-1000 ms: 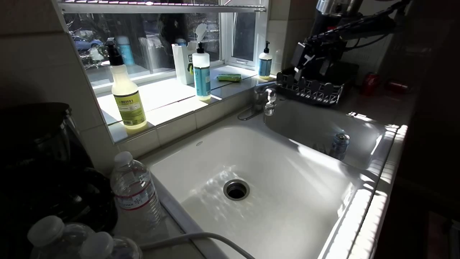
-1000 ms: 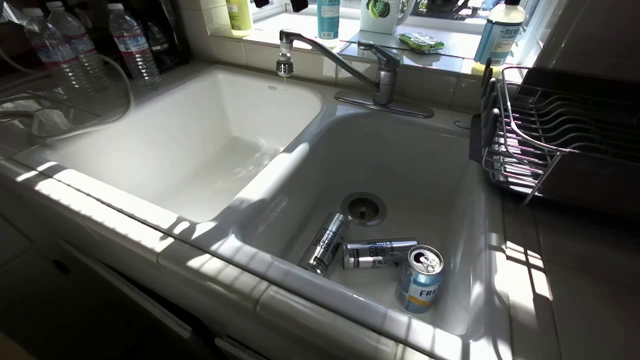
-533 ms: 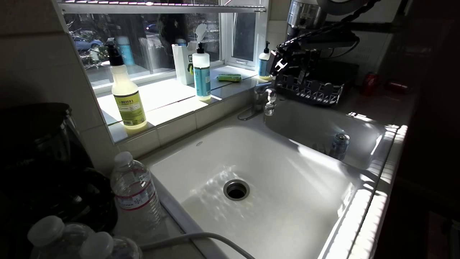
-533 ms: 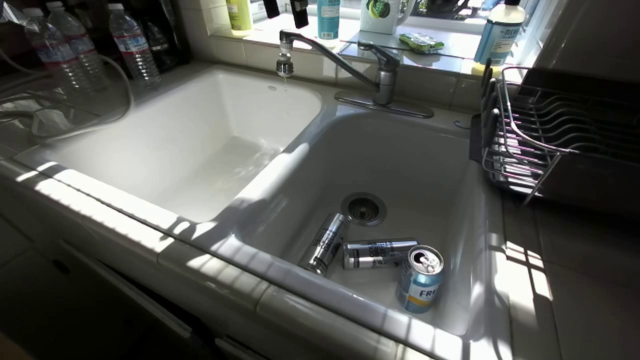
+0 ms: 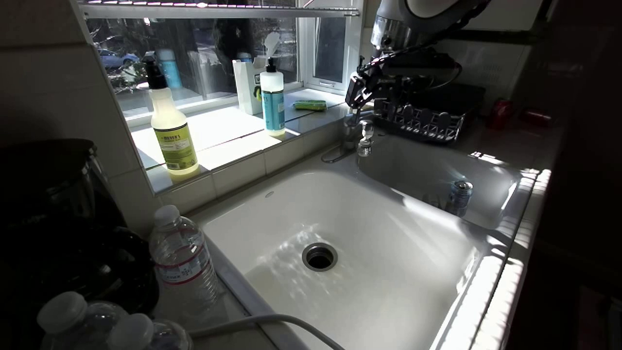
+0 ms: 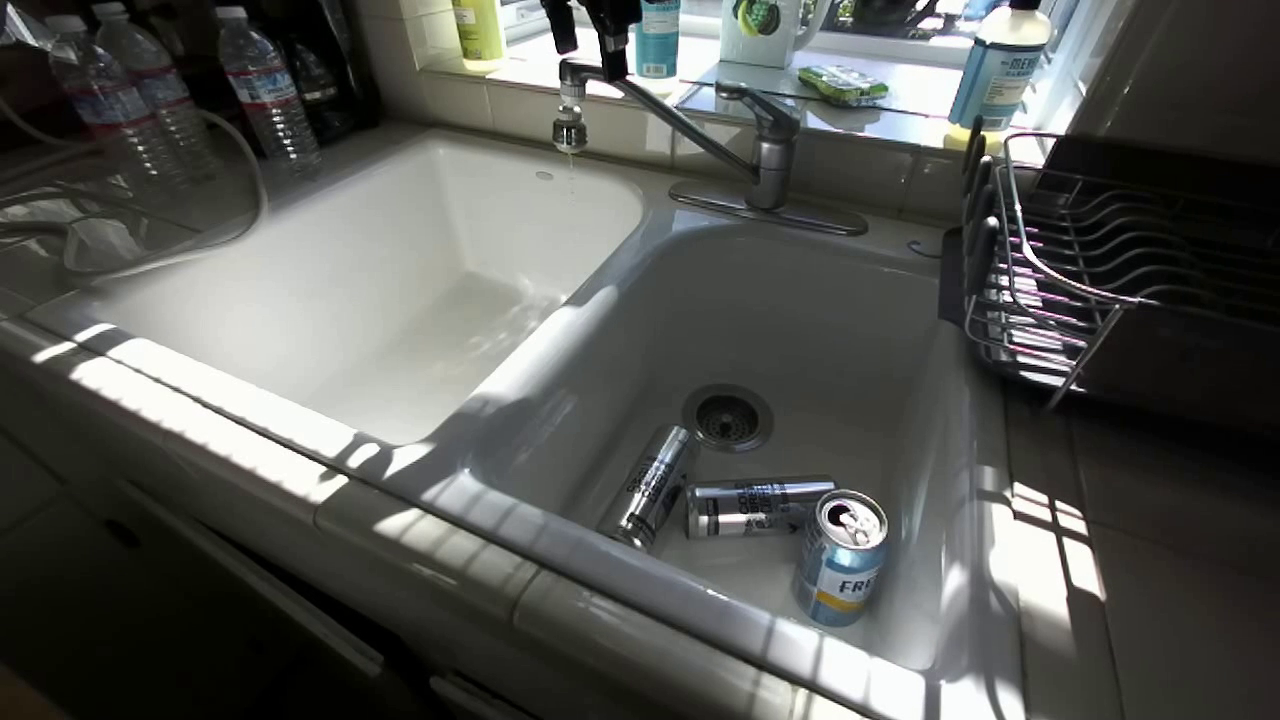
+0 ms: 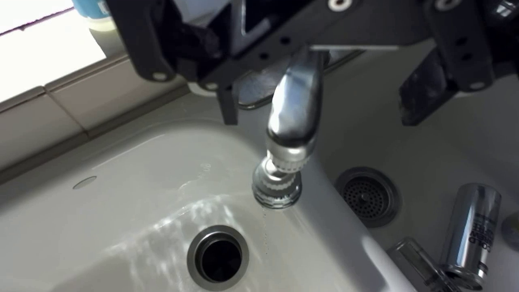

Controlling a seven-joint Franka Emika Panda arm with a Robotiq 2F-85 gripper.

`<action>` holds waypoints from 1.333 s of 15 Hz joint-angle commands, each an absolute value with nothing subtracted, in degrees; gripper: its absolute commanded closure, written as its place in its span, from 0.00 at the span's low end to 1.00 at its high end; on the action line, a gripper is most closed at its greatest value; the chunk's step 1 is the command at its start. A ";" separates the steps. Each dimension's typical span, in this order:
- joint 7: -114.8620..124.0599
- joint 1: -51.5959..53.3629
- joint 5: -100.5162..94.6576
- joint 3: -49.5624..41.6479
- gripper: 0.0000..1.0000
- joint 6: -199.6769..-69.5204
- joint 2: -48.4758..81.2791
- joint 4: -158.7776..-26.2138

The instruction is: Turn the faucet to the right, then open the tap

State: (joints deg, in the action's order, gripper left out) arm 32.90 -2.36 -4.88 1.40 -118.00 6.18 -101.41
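Note:
The faucet's chrome spout [image 6: 690,128] reaches out over the left basin from its base column in an exterior view. The tap, a stubby chrome handle [image 6: 768,108], tops that column; the wrist view does not show it. My gripper [image 6: 590,62] is at the spout's outer end, one finger overlapping the spout there. In the wrist view my gripper [image 7: 321,117] is open, its fingers wide apart on either side of the spout [image 7: 295,107]. The spout lies nearer the left finger, with gaps on both sides. A thin trickle falls from the nozzle [image 7: 277,186].
Soap bottles [image 5: 273,104] and a green packet [image 6: 842,86] stand on the windowsill behind the spout. A dish rack [image 6: 1060,260] stands beside the right basin. Several cans [image 6: 840,560] are in that basin. Water bottles [image 6: 265,90] stand beyond the left basin.
My gripper has come down and moved toward the window side, from above the spout to around its outer end. The spout and handle have not moved.

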 commanded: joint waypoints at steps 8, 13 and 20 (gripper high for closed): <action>33.46 -1.31 -1.61 -1.03 0.00 -113.71 7.59 -101.26; 32.19 -1.72 -1.21 -1.57 0.00 -111.34 6.49 -102.73; 28.28 -2.04 -6.55 -2.45 0.00 -114.74 4.51 -106.71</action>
